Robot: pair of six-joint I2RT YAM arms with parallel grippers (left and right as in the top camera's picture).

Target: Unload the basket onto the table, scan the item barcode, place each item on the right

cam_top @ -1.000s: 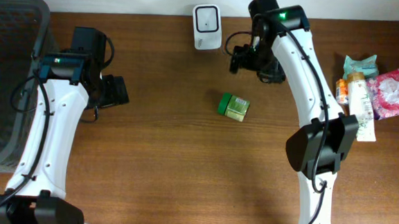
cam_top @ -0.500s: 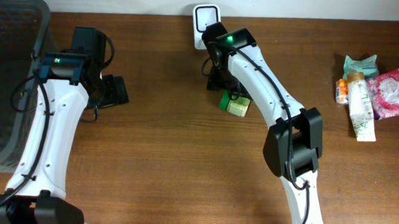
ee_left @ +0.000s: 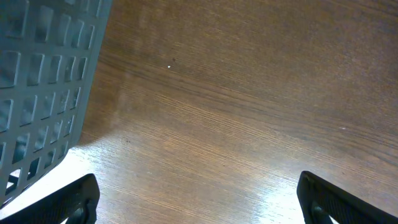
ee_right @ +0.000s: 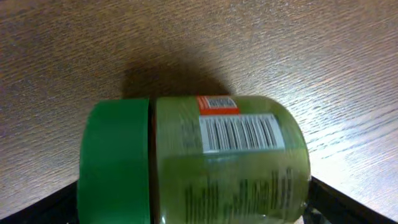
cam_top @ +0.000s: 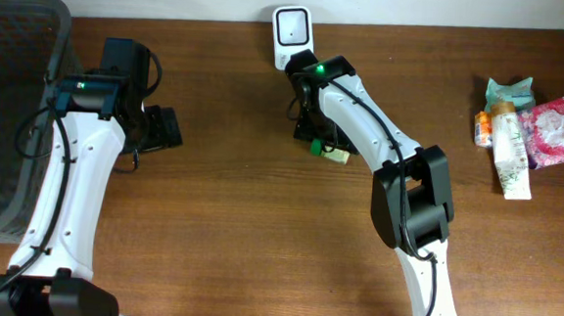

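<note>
Wooden counter (cam_top: 219, 233) overhead: my right tool (cam_top: 319, 141) hangs over the green-lidded jar (cam_top: 333, 154), near the scanner (cam_top: 293, 26). Left wrist: my left tool (ee_left: 196, 199) gapes wide, empty. Right wrist: jaws wide, straddling the jar on its side, barcode (ee_right: 239, 132) up.

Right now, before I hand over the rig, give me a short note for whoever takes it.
Left tool: open, empty, over bare table beside the grey basket.
Right tool: open, straddling the green jar, not gripping.
Jar lies on its side, barcode up; white scanner stands at the table's far edge.
Done: right tool is over the jar.
Left: grip, lift, show barcode to scanner.
</note>
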